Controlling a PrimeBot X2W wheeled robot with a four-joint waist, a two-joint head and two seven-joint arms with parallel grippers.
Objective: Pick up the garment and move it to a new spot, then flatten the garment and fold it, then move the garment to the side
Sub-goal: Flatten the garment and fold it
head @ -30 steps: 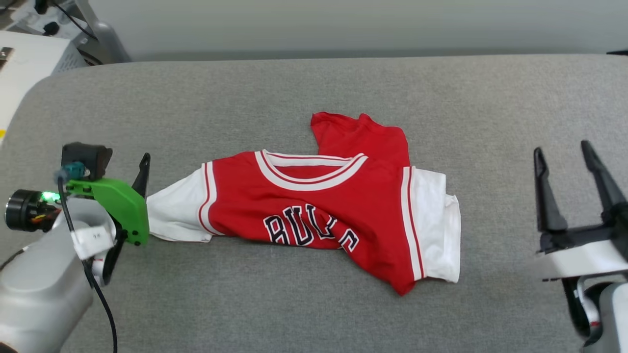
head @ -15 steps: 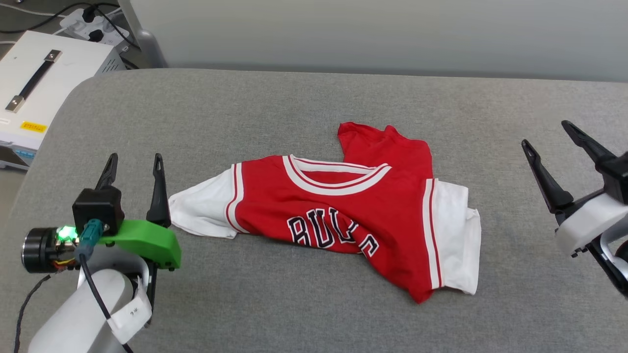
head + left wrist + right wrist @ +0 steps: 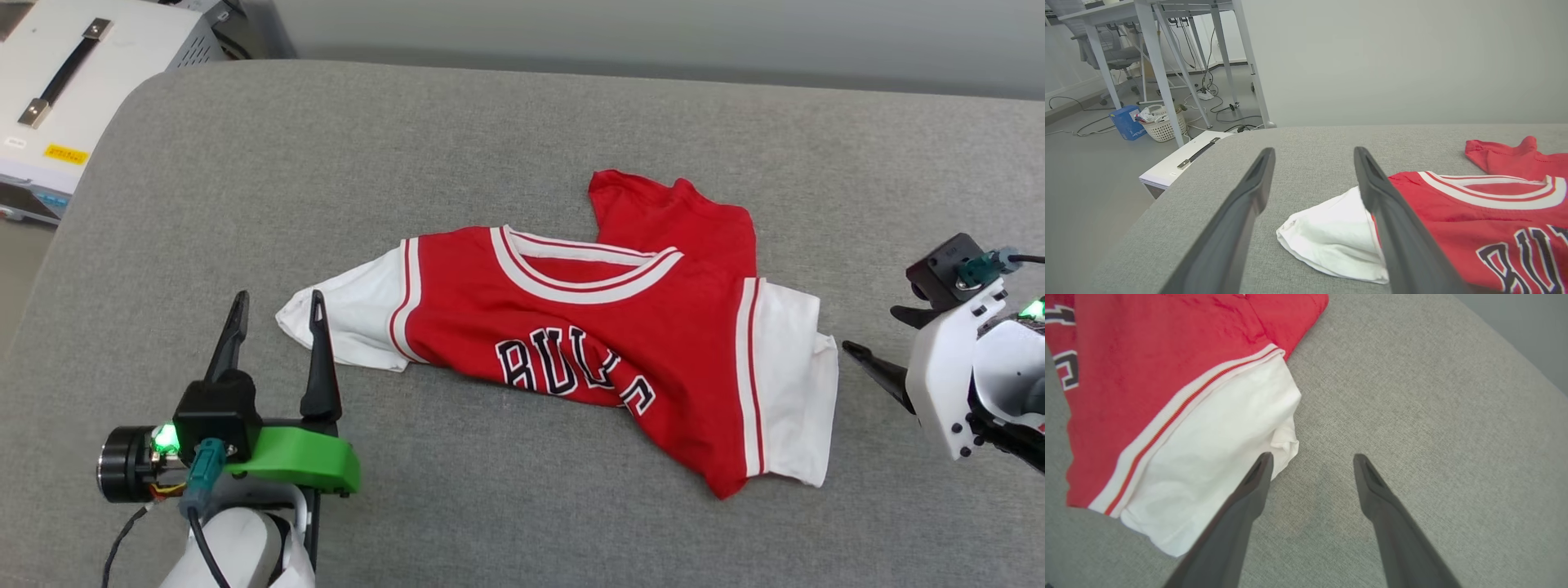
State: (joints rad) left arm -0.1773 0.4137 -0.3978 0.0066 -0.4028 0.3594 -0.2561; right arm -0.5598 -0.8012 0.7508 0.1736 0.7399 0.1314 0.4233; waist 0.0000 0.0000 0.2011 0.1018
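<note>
The garment (image 3: 588, 327), a red jersey T-shirt with white sleeves and black chest lettering, lies crumpled on the grey padded table (image 3: 490, 122), its lower part bunched under. My left gripper (image 3: 279, 299) stands open just left of the left white sleeve (image 3: 351, 318), fingers pointing away from me. In the left wrist view the gripper (image 3: 1314, 151) is open and empty, with the sleeve (image 3: 1331, 232) behind its right finger. My right gripper (image 3: 869, 329) is open, pointing left at the right sleeve (image 3: 788, 392). In the right wrist view the open gripper (image 3: 1313, 456) hovers at that sleeve's (image 3: 1208, 449) edge.
A white equipment case (image 3: 73, 73) with a handle stands off the table's rounded far-left corner. In the left wrist view, desk legs (image 3: 1159, 73), a basket (image 3: 1161, 126), a blue box (image 3: 1126, 122) and cables sit on the floor beyond.
The camera view has shifted. My left gripper moved and turned slightly, fingers still pointing forward beside the left sleeve. My right gripper tipped over and now points left at the right sleeve. The garment kept its shape.
</note>
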